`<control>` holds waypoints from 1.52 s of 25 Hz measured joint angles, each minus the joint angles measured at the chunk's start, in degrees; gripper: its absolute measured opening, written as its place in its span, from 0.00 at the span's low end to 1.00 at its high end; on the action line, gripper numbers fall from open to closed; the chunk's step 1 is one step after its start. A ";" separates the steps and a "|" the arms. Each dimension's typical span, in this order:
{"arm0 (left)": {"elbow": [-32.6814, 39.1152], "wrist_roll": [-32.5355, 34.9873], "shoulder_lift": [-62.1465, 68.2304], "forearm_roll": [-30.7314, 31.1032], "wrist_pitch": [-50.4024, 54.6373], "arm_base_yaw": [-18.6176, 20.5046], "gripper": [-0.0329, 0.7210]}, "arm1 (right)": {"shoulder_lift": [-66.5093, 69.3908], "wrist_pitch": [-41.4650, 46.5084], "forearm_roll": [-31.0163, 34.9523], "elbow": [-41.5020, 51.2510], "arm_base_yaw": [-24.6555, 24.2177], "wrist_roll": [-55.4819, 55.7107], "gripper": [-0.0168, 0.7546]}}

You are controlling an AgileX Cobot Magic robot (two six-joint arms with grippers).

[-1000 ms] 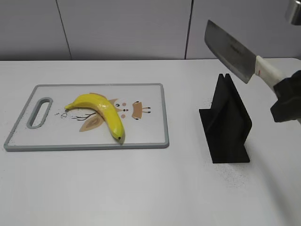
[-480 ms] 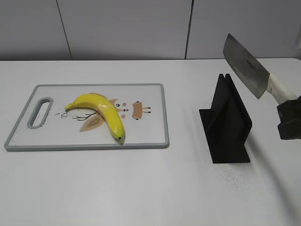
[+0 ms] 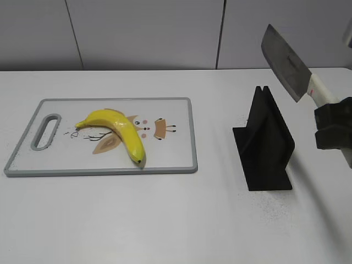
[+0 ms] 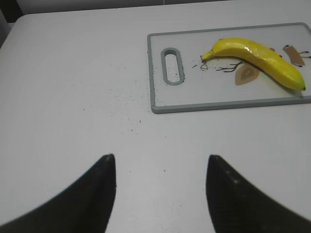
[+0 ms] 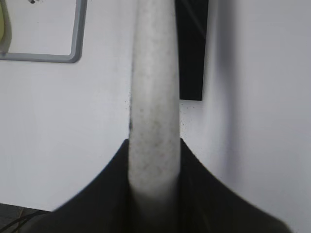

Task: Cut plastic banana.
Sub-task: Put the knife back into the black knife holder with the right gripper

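The yellow plastic banana (image 3: 118, 131) lies whole on the grey-rimmed cutting board (image 3: 176, 159); it also shows in the left wrist view (image 4: 257, 56) and as a sliver at the right wrist view's left edge (image 5: 3, 29). My right gripper (image 3: 331, 127) is shut on the white handle (image 5: 154, 97) of a cleaver (image 3: 285, 61), held in the air above and to the right of the black knife stand (image 3: 267, 143). My left gripper (image 4: 160, 162) is open and empty over bare table, near and left of the board (image 4: 223, 99).
The black knife stand (image 5: 192, 43) stands right of the board. Dark specks lie scattered on the white table (image 3: 165, 220) around the stand and left of the board. A grey wall runs behind the table.
The cleaver has swung from above the stand toward the right and tilted more upright, then risen slightly. The banana and board have not moved.
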 joint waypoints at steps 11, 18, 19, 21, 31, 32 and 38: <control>0.00 0.00 0.00 0.00 -0.02 0.00 0.78 | 5.46 -1.44 -2.79 0.00 0.00 1.84 0.23; 0.00 0.00 0.00 0.00 -0.02 0.00 0.78 | 6.28 -3.20 -2.95 0.00 0.00 1.89 0.23; 0.00 0.00 0.00 0.00 -0.02 0.00 0.78 | 6.32 -3.49 -3.08 0.00 0.00 1.89 0.23; 0.00 0.00 0.00 0.00 -0.02 0.00 0.78 | 6.32 -3.82 -3.50 0.00 0.00 1.90 0.23; 0.00 -0.12 0.00 0.00 -0.02 0.00 0.77 | 9.72 -4.81 -3.95 0.00 0.00 1.90 0.23; 0.00 -0.12 0.00 0.00 -0.02 0.00 0.77 | 10.44 -4.81 -3.95 0.00 0.00 1.90 0.23; 0.00 -0.12 0.00 0.00 -0.02 0.00 0.77 | 11.72 -5.43 -4.24 0.00 0.00 1.90 0.23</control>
